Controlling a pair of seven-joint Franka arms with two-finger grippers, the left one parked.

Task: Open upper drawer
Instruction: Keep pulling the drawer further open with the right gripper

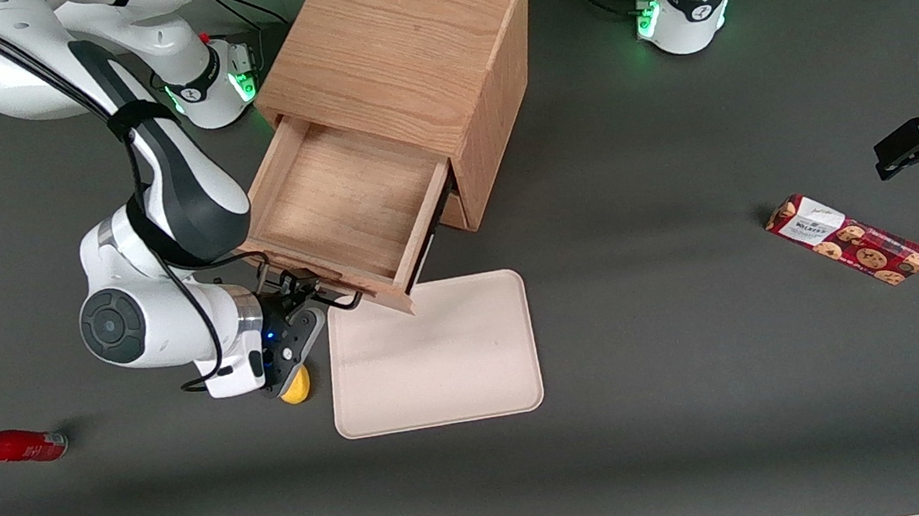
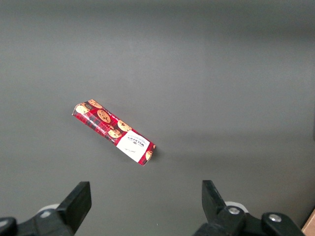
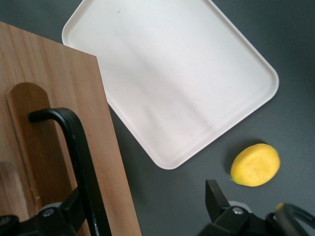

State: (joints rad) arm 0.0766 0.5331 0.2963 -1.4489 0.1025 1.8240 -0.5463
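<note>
Front view shows me the upper drawer pulled well out of the cabinet, which stands near the worktop's edge farthest from the camera. My gripper sits at the drawer's black handle, fingers spread with the bar between them. Nearer the camera lie a cream tray and a yellow lemon.

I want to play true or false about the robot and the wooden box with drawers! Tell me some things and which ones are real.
1. The upper drawer is pulled out. True.
2. The drawer has toys in it. False: it looks empty.
3. The gripper is at the drawer's black handle. True.
4. The yellow lemon sits on the tray. False: it lies on the table beside the tray.
5. The cookie packet is inside the drawer. False: it lies toward the parked arm's end of the table.
</note>
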